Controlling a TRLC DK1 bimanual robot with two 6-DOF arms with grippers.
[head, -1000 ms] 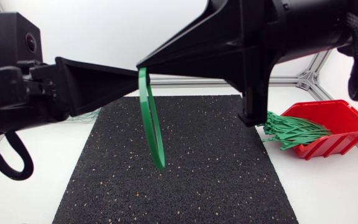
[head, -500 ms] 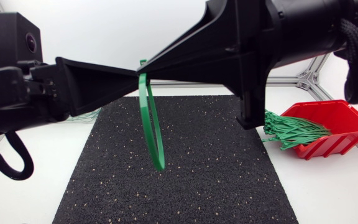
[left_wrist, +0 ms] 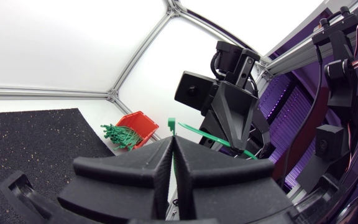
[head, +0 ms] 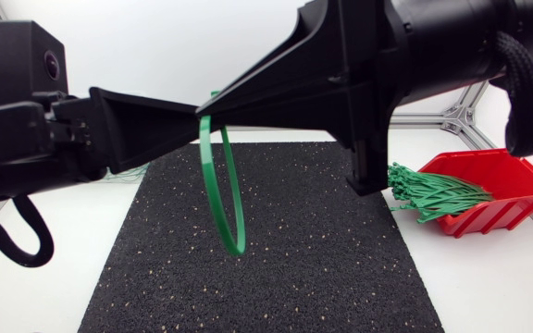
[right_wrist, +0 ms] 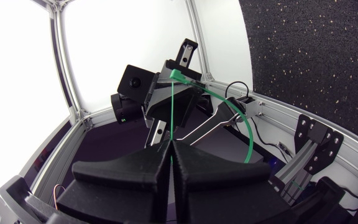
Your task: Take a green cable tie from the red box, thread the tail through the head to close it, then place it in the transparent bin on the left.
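The tie point(head: 236, 246) is held over the mat point(head: 340, 268) near its far edge, loop hung down. Its top is clamped by the closed fingers of the left gripper point(left_wrist: 173, 142) and of the right gripper point(right_wrist: 171, 144). The box point(head: 512, 180) is set off the mat's right edge.

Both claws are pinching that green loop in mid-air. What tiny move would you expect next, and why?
Likely the right gripper pulls the tail slightly further through the head. The green cable tie already hangs as a loop above the black mat, with the left gripper shut on its top too; whether the head has locked is unclear.
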